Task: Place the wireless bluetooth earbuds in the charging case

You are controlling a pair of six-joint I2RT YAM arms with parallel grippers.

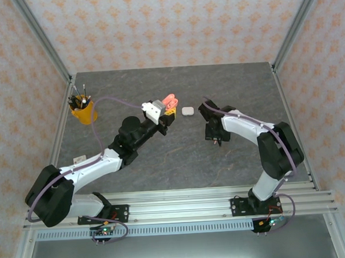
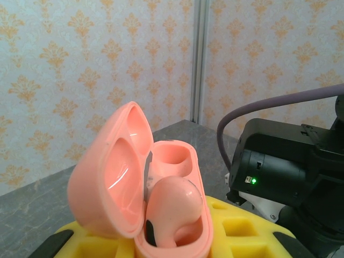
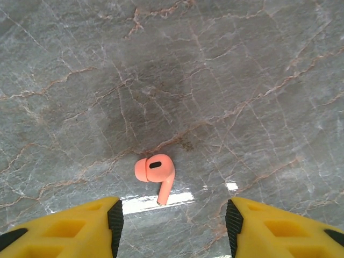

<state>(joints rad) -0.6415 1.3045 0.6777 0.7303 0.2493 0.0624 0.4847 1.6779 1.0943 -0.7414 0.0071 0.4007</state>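
My left gripper [image 1: 167, 112] is shut on the coral-pink charging case [image 2: 177, 215] and holds it above the table's middle, lid [image 2: 107, 172] swung open to the left. One coral-pink earbud [image 2: 172, 207] sits in the case's near socket; the far socket [image 2: 172, 158] is empty. A second coral-pink earbud [image 3: 155, 171] lies flat on the grey marble table [image 3: 215, 80], stem pointing toward my right gripper [image 3: 173, 226]. That gripper is open, its yellow fingers [image 3: 80, 228] spread to either side just short of the earbud, apart from it. In the top view the right gripper [image 1: 214, 139] points down at the table.
A small white closed case [image 1: 187, 111] lies on the table between the two grippers. A yellow cup of pens [image 1: 83, 112] stands at the back left. Metal frame posts and papered walls bound the table. The right arm's black wrist [image 2: 290, 166] is close to the held case.
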